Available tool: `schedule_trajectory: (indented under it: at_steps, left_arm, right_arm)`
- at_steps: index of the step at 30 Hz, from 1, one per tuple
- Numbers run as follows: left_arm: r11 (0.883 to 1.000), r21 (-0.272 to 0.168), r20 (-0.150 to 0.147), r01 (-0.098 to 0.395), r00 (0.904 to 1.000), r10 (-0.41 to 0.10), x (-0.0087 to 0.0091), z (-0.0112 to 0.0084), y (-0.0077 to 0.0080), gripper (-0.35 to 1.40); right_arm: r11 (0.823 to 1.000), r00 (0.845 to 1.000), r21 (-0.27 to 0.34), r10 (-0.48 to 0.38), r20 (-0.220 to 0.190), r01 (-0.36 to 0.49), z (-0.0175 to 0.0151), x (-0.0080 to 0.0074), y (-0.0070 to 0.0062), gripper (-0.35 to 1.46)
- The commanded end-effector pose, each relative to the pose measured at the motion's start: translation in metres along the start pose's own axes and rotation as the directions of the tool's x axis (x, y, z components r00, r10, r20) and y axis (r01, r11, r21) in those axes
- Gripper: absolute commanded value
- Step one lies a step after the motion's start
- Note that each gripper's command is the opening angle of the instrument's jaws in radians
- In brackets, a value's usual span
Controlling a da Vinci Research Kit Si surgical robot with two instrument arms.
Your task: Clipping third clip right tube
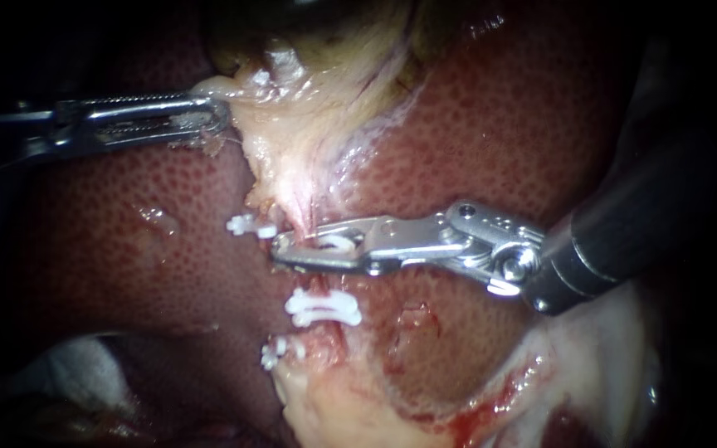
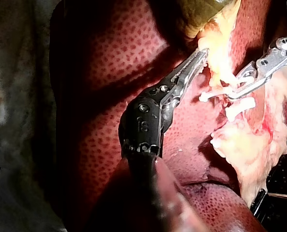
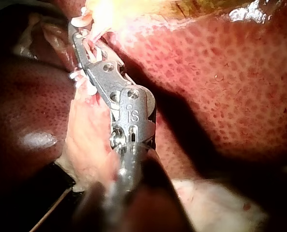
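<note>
Currently the right instrument (image 1: pixel 292 247) comes in from the right and lies level across the liver (image 1: pixel 499 133). Its jaws are clamped on a white clip (image 1: pixel 335 243), which sits between them with only a narrow gap showing. The jaws and clip straddle the tube (image 1: pixel 302 217), a thin pink strand running down from the pale tissue (image 1: pixel 292 124). The clip lies across the tube just below the point where that tissue narrows. From the right wrist view the jaw tips reach past the tube, but whether the clip has latched cannot be told.

Three more white clips are in place:
- A side clip (image 1: pixel 251 226) sits just beside the jaw tips, on the side away from the shaft. It is clear of the jaws.
- A lower clip (image 1: pixel 323 307) lies across the same strand, below the jaws and near them.
- A lowest clip (image 1: pixel 274 353) sits at the edge of the pale fatty mass at the bottom.

The left instrument (image 1: pixel 213 114) enters from the left, well apart from the right one. Its toothed jaws are closed on the upper edge of the pale tissue, just under the dark gallbladder (image 1: pixel 325 25). The left wrist view confirms the jaw tips are buried in that tissue. The tissue is drawn into a taut fan narrowing towards the tube.

White gauze (image 1: pixel 76 365) lies at the lower left, clear of both instruments. Raw red patches show on the liver beside the lower clip.
</note>
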Motion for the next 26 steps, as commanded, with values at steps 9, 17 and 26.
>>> schedule_trajectory:
  at_steps: [9,17,26]
  left_arm:
    - [1.0,0.0,0.0,0.0,1.0,0.0,0.0,0.0,0.0,-0.35]
    - [1.0,0.0,0.0,0.0,1.0,0.0,0.0,0.0,0.0,-0.35]
    - [1.0,0.0,0.0,0.0,1.0,0.0,0.0,0.0001,0.0,-0.35]
  right_arm:
    - [1.0,1.0,0.007,0.03,0.002,-0.03,-0.0003,-0.0003,-0.0002,-0.35]
    - [1.0,1.0,0.008,0.029,-0.001,-0.029,-0.0003,-0.0006,-0.0003,-0.35]
    - [1.0,1.0,0.008,0.028,0.0,-0.028,-0.0003,-0.0008,-0.0001,-0.35]
